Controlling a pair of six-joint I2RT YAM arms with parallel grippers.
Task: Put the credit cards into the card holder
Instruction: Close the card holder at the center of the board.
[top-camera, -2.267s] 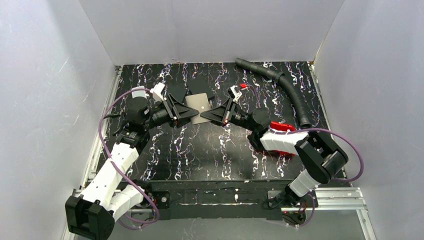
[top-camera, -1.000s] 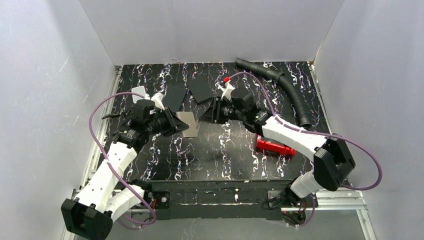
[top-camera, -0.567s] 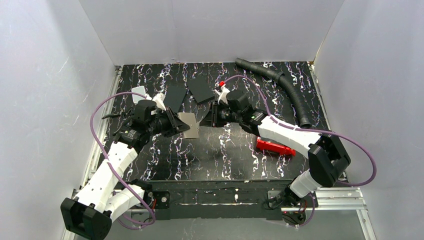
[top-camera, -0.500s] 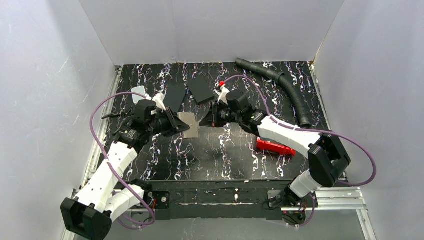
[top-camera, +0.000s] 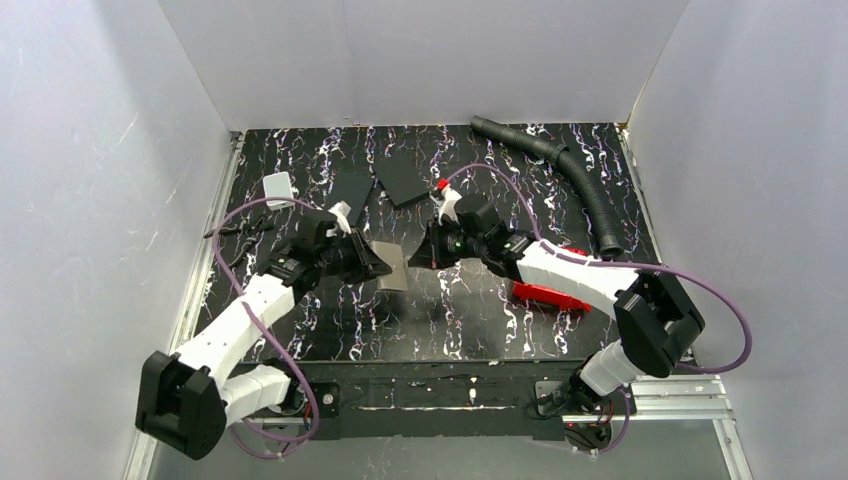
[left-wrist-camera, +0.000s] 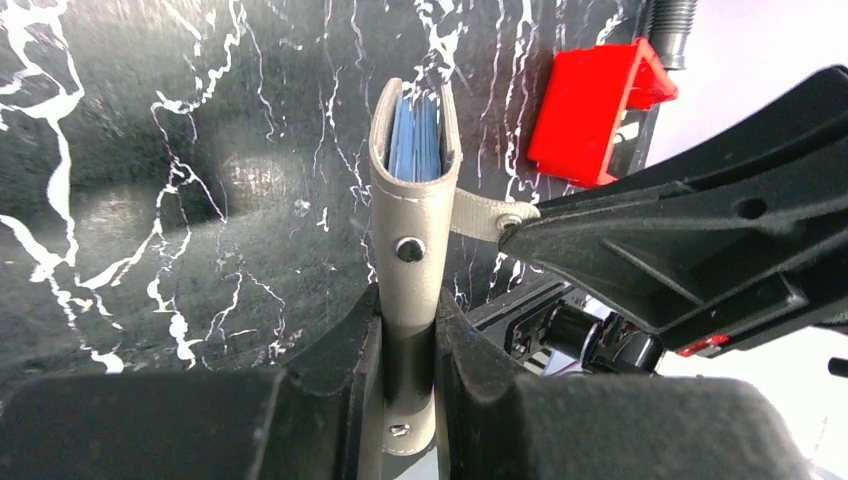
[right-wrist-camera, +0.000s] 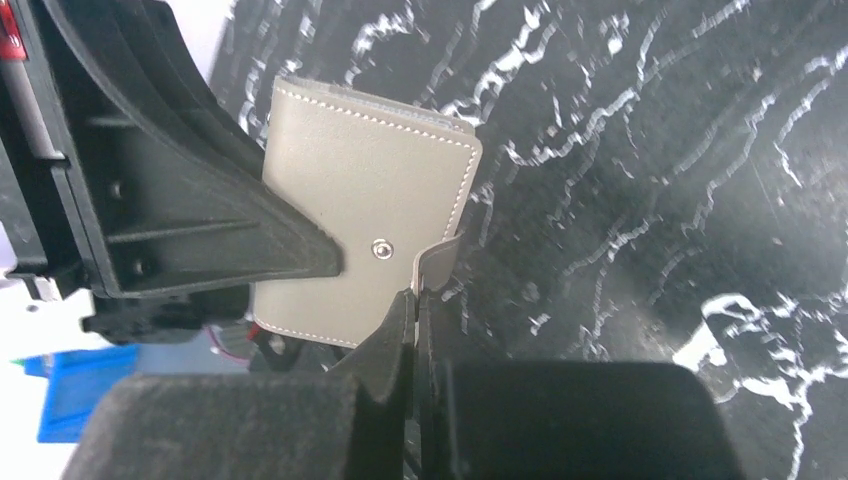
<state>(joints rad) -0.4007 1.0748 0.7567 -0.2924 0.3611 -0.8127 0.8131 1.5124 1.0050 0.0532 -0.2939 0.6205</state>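
My right pincer (right-wrist-camera: 412, 300) is clenched on the snap tab (right-wrist-camera: 438, 262) of the card holder (right-wrist-camera: 365, 200)
My left pincer (left-wrist-camera: 408, 330) grips the closed card holder by one edge, above the counter (right-wrist-camera: 650, 200) between both arms, something blue showing inside the fold. If I tug hard, the holder could twist out of that narrow grip, or the thin tab could slip from my tips. I can read no brand or writing
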